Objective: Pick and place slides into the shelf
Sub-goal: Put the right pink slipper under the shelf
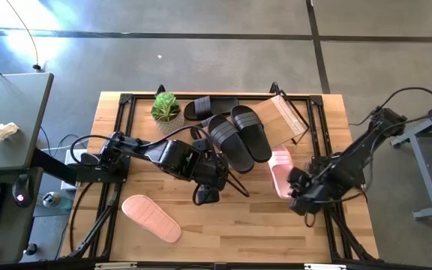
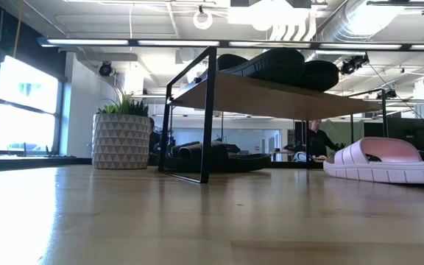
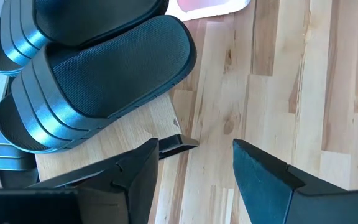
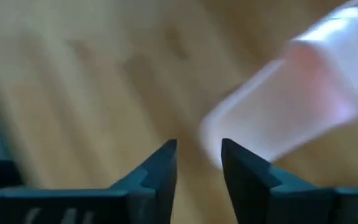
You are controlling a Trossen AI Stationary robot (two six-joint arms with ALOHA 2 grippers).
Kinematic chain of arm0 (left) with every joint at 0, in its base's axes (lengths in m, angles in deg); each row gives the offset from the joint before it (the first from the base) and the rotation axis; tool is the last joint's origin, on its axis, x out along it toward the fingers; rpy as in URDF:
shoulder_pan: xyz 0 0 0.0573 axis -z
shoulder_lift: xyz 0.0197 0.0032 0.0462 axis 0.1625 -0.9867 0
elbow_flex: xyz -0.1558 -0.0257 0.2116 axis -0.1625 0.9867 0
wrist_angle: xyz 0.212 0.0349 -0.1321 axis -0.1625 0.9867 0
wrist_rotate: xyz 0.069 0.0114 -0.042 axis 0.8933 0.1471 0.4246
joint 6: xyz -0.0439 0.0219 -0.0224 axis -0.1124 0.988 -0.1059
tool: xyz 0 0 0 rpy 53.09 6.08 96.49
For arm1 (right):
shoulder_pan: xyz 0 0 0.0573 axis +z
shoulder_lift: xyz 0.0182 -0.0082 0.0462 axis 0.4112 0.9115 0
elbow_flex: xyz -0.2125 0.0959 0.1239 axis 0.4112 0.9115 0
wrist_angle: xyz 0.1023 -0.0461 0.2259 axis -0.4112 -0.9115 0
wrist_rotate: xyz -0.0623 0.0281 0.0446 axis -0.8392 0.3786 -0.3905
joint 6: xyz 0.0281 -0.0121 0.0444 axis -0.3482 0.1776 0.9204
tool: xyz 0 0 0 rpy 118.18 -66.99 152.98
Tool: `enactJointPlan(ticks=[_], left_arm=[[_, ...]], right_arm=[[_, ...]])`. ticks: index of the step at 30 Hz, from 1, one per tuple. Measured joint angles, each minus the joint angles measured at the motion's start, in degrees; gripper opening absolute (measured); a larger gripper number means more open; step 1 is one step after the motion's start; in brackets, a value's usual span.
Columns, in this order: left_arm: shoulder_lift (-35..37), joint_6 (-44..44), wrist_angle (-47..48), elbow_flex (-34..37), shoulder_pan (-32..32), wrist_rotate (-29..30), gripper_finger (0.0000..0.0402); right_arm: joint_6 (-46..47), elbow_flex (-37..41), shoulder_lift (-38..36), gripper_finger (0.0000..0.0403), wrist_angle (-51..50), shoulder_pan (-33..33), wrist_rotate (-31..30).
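Nearest you from the shelf [image 1: 283, 120] lies one pink slide [image 1: 151, 218]. Your left gripper [image 3: 194, 171], fingers apart and empty, sits just before the shelf. Your right gripper [image 4: 199, 165], narrow and empty, is beside the other pink slide [image 1: 280, 169]. Two black slides [image 1: 238, 135] rest on the shelf.

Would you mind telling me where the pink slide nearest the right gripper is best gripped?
Probably on the strap band of the pink slide, coming from above: it lies sole-down, and the low view shows the band arching clear of the footbed. The right gripper is beside it, empty.
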Motion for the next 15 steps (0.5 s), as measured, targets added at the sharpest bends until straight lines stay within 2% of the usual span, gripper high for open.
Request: enactJointPlan(ticks=[6, 10, 15], left_arm=[[0.0, 0.0, 0.0, 0.0, 0.0, 0.0, 0.0188], [0.0, 0.0, 0.4, 0.0, 0.0, -1.2, 0.0189], [0.0, 0.6, 0.5, 0.0, 0.0, -2.7, 0.0188]], right_arm=[[11.1, -0.8, 2.8, 0.0012, 2.8, 8.4, 1.0], [20.5, -0.8, 8.8, 0.0016, 3.9, 14.2, -2.9], [27.1, -0.7, 19.1, 0.0004, 5.8, 16.2, -3.8]])
